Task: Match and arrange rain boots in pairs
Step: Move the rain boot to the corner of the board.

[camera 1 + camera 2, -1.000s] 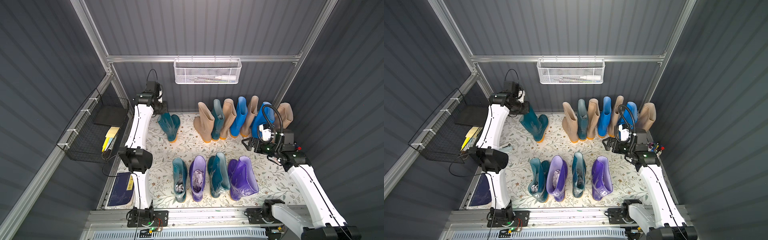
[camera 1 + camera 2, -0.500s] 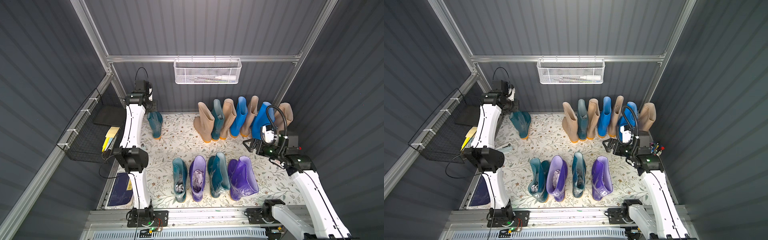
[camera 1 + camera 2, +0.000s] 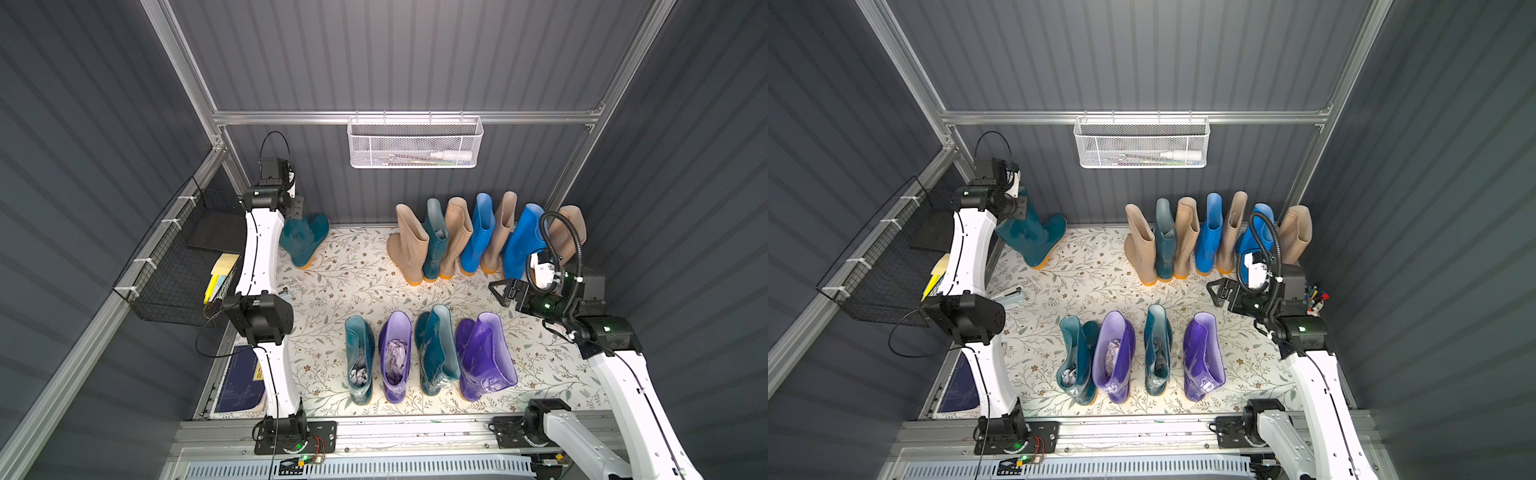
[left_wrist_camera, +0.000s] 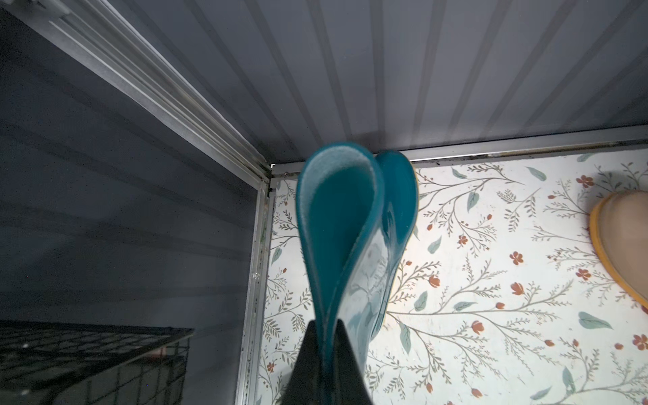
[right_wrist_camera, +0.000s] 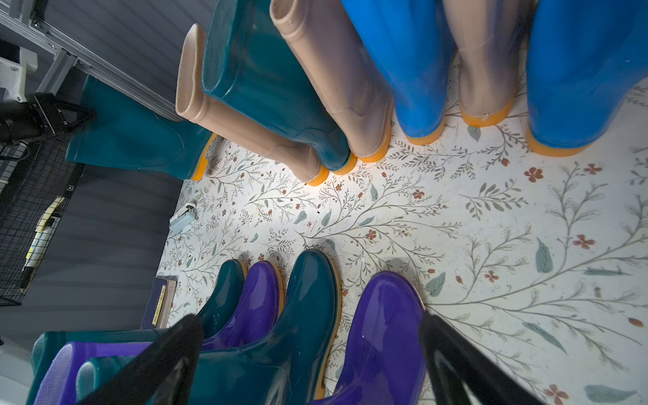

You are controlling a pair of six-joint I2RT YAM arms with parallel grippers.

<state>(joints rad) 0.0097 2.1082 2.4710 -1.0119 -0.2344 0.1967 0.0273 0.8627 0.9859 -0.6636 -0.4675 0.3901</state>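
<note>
One teal boot (image 3: 303,241): tilted, far-left corner of the floral mat (image 3: 353,286)
Left gripper (image 4: 328,328): clamped on that boot's rim
Right gripper (image 5: 306,321): jaws wide, holding nothing

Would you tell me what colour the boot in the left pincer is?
The boot is dark teal; left wrist view.

Mat centre (image 3: 353,286) open between back boot row (image 3: 478,237), front boot row (image 3: 436,353).

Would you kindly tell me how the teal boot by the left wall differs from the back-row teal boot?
The left-wall teal boot is pinched at its cuff by the left tool and tilted, alone; the back-row teal boot is ungripped, between two beige boots. Both are glossy teal with orange soles.
</note>
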